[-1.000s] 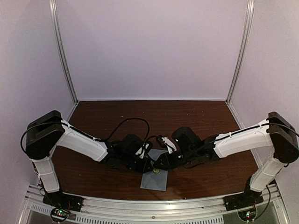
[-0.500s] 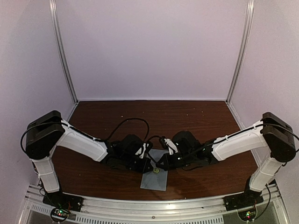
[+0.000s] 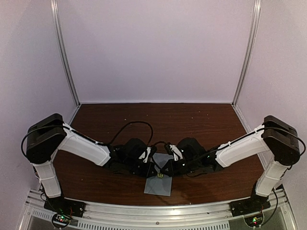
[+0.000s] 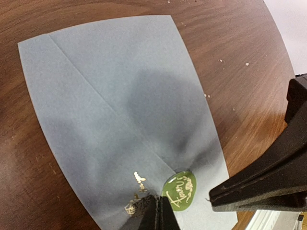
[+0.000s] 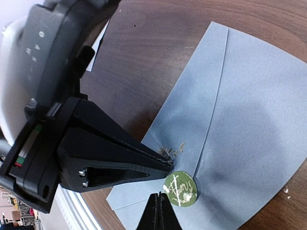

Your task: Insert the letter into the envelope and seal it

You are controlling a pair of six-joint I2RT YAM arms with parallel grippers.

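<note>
The envelope (image 3: 158, 185) lies lower centre on the table (image 3: 206, 124), flap folded, with a green sticker (image 4: 180, 190) at the flap's tip. The right gripper (image 5: 159, 209) has just closed and moved in. The left gripper (image 4: 157, 214) is closed too, and both are probably pressing the seal.

left arm (image 3: 86, 146): stretched inward, low | left gripper (image 4: 157, 211): fingers pressed together, tips down | right arm (image 3: 240, 148): stretched inward, low | right gripper (image 5: 159, 211): fingers pressed together, tips just beside the left's
</note>
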